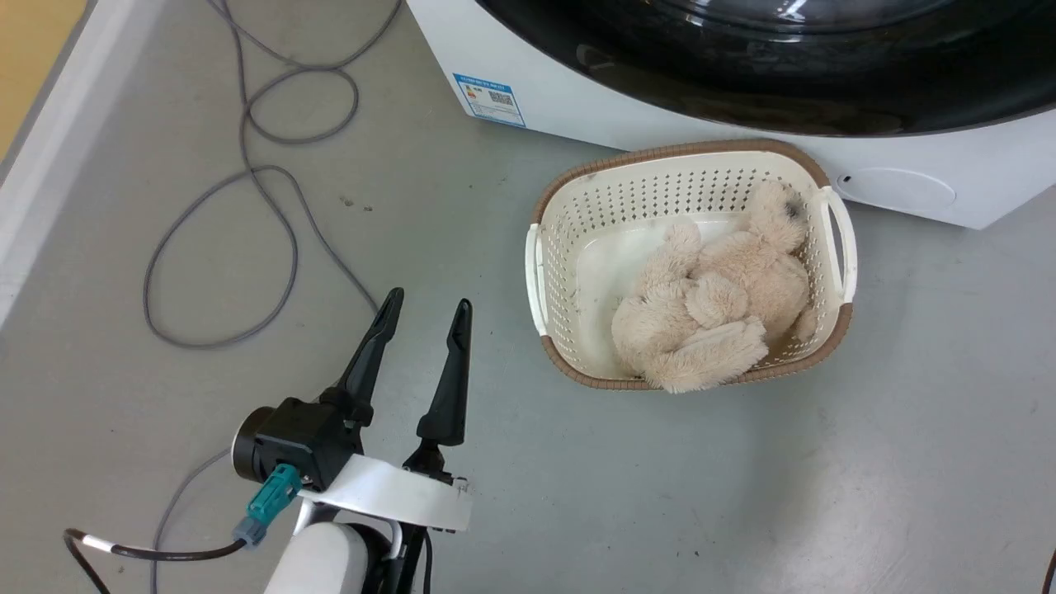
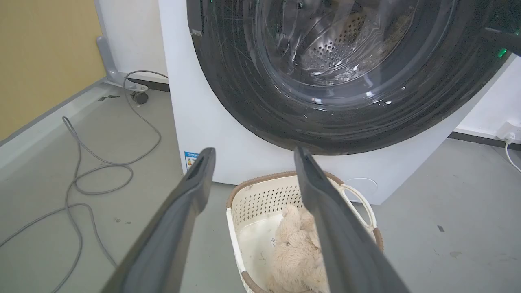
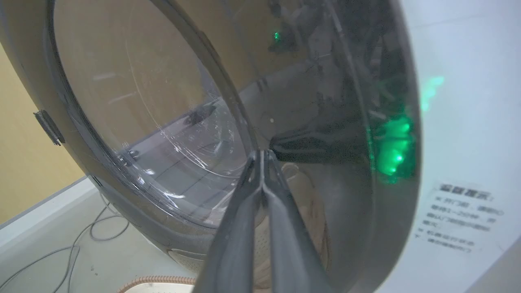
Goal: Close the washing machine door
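Washing machine (image 1: 577, 107), white, with the washing machine door (image 1: 784, 74), a wide black ring around clear glass, lying against the machine's front; the steel drum (image 2: 325, 53) shows through the glass. The right arm's fingers (image 3: 240, 228) are pressed together and hold nothing, their tips at the door's dark ring, meeting their own reflection. Just in front of the machine, a cream perforated basket (image 1: 561, 214) holds a beige plush toy (image 1: 709, 305). Farther out from the machine, the left arm's fingers (image 1: 452, 379) hang spread apart and empty above the grey floor (image 1: 742, 495), near a looping grey cable (image 1: 294, 247).
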Motion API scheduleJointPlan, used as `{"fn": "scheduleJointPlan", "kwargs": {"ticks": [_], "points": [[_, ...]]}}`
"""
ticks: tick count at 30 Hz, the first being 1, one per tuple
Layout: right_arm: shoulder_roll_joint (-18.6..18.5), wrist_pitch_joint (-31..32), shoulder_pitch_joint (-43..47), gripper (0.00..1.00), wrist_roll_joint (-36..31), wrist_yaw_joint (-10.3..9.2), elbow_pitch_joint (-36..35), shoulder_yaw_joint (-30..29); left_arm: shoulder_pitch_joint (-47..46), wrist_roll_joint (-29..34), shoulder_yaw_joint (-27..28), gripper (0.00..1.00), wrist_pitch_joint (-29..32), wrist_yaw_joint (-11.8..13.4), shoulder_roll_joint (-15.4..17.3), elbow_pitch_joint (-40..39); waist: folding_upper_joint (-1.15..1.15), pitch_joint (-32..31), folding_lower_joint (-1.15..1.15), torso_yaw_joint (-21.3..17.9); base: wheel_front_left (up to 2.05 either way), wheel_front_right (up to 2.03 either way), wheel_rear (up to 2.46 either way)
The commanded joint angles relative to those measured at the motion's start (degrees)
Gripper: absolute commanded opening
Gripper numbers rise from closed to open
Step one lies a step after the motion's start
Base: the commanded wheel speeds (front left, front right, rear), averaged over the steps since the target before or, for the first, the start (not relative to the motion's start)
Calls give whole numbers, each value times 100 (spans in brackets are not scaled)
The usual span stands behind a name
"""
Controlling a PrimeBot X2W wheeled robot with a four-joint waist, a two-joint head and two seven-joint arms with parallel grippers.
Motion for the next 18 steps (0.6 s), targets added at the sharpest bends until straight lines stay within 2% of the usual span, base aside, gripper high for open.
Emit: {"fn": "scheduleJointPlan", "kwargs": {"ticks": [1,10,18], "points": [[-99,-14,-223,0,-15,-71,140,-186,-93,-20,-14,100,-25,41,-7,13,0,-23,0,-8,0,0,0],[68,-335,26,0,-77,-71,213,-24,-2,22,104,100,-25,89,-7,66,0,-396,0,-182,0,0,0],[432,-825,1271,0,-116,-71,-221,328,313,156,497,100,-25,164,-7,180,0,-1297,0,-626,0,0,0]]}}
